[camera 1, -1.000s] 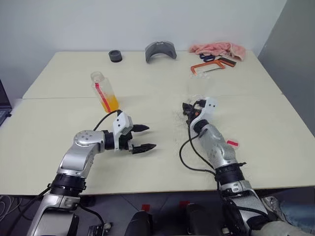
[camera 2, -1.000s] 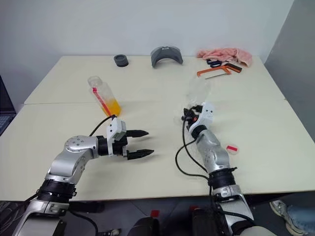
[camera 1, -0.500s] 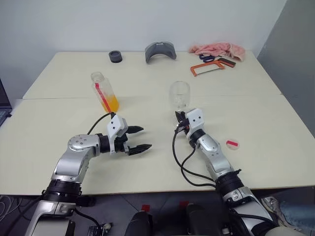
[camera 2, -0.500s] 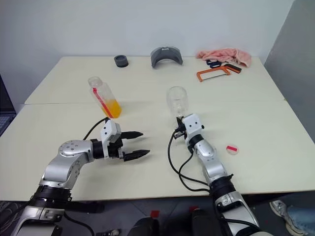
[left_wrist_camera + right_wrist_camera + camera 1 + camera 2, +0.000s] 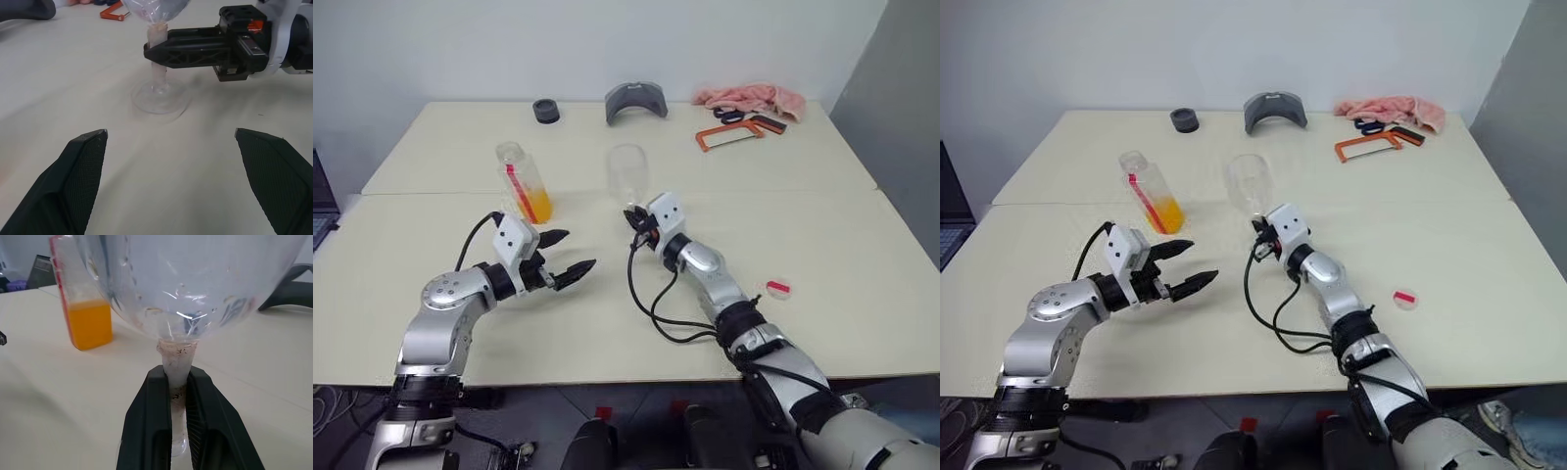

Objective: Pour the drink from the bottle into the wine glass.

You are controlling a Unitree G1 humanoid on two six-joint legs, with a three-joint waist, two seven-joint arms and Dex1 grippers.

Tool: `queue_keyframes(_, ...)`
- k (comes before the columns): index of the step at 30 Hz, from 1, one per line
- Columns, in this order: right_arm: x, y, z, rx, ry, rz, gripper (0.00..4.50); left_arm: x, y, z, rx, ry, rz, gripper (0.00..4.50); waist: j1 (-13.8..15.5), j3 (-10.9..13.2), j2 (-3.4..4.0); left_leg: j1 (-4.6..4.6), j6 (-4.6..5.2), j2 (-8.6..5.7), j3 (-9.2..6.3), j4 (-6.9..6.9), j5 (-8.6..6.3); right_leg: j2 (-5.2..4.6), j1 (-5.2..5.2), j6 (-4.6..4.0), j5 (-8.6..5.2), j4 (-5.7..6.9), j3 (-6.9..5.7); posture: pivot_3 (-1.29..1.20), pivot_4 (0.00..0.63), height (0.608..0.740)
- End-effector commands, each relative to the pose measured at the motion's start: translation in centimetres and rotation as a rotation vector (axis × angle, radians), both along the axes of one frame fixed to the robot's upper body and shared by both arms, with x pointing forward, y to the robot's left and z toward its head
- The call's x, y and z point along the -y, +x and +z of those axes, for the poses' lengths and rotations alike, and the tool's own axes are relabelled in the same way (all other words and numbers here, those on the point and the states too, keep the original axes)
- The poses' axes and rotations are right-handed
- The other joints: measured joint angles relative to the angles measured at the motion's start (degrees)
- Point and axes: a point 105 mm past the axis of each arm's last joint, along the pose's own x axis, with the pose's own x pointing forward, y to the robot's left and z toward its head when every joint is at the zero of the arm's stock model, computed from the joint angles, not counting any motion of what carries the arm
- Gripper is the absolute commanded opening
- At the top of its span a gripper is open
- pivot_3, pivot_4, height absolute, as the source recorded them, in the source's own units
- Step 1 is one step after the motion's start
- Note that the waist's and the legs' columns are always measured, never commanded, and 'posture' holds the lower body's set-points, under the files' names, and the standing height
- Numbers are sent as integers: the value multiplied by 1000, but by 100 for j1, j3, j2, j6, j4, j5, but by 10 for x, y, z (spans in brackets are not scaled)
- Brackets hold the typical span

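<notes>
1. Head views: the wine glass (image 5: 628,174) is held upright just above the bench (image 5: 822,225), right gripper (image 5: 633,217) clamped on its stem; the bottle (image 5: 523,183) with the drink (image 5: 535,208) stands just left of it; left gripper (image 5: 566,253) hovers nearby, jaws wide apart and empty
2. Left wrist view: the glass foot hovers just above the bench
3. Right wrist view: black fingers (image 5: 149,426) pinch the stem

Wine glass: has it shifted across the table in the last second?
Yes. The wine glass, held by its stem in the right claw, has travelled toward the robot's left and is now much nearer the bottle, which stayed put.
</notes>
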Motion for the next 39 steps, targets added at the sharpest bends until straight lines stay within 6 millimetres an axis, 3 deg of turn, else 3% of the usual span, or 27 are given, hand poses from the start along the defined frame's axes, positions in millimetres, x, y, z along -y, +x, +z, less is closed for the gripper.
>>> queue_keyframes(1, -2, 2, 5, 11, 19, 20, 123, -6, -4, 24, 80, -5, 32, 4500, 11, 0, 0, 0, 0, -2, 0, 0, 0, 0, 1, 0, 0, 0, 0, 0, 150, 740)
queue_keyframes(10, 1, 3, -7, -23, 5, 13, 123, -12, -8, 49, 137, -6, 72, 4500, 0, 0, 0, 3, 0, 0, -1, 1, 0, 3, 1, 0, 0, 3, -1, 0, 150, 740)
queue_keyframes(22, -2, -1, -9, -29, 31, 31, 4299, -15, -10, 63, 173, 7, 79, 4500, -9, 0, 0, 3, -1, 0, 0, 0, 1, 5, 2, 0, 0, 3, -1, 0, 150, 740)
queue_keyframes(23, -2, -1, -9, -30, 32, 31, 4440, -16, -10, 63, 177, 8, 81, 4500, -9, 0, 0, 2, -1, 0, 0, 0, 1, 6, 2, 0, 0, 2, -1, 0, 150, 740)
queue_keyframes(30, 2, -2, -12, -35, 36, 32, 4440, -17, -14, 70, 200, -6, 95, 4500, -8, 0, 0, 2, -1, 1, -1, 0, 1, 5, 2, 0, 0, 2, -1, 0, 150, 740)
queue_keyframes(39, 36, -9, -24, -2, -25, 29, 4440, -17, -19, 66, 198, -43, 125, 4500, -3, 0, 0, 1, 0, 1, -1, 1, 0, 3, 3, 0, 0, 2, -1, 0, 150, 740)
